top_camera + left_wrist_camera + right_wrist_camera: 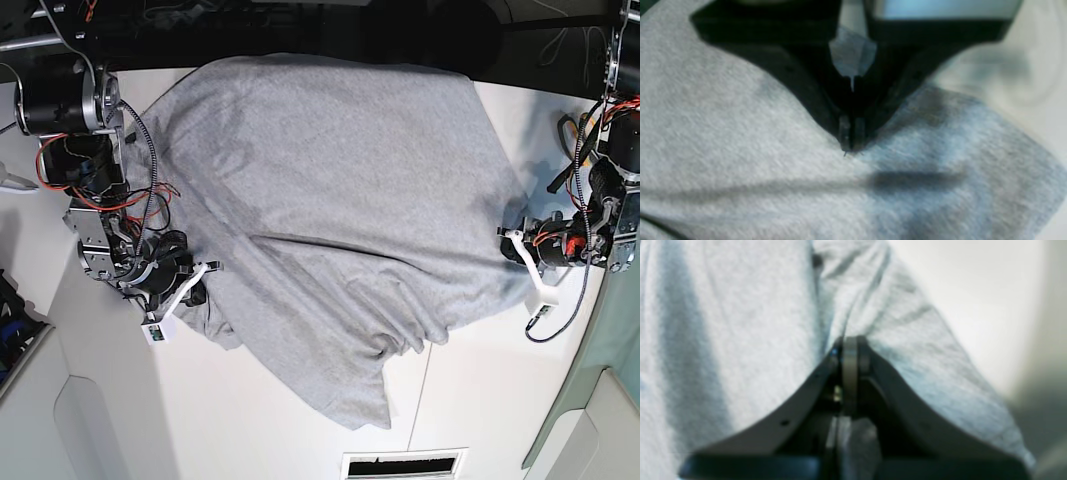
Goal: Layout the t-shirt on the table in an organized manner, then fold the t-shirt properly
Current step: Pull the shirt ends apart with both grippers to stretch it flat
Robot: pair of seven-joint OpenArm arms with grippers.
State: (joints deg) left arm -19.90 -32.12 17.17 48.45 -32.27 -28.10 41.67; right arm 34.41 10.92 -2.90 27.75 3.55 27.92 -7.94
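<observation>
Two claws engaged: left claw (850,146) and right claw (850,343) both pinched shut on t-shirt (330,210), one at each side edge of bench (480,400). Shirt rumpled mid-bench. I judge layout step; next, pull apart, flatten.

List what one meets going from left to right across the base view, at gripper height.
Right gripper → large light heather-grey cotton t-shirt → left gripper → bare white tabletop.

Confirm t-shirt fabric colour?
Light heather grey, no print visible on the side facing up. The t-shirt shows best in the base view.
</observation>
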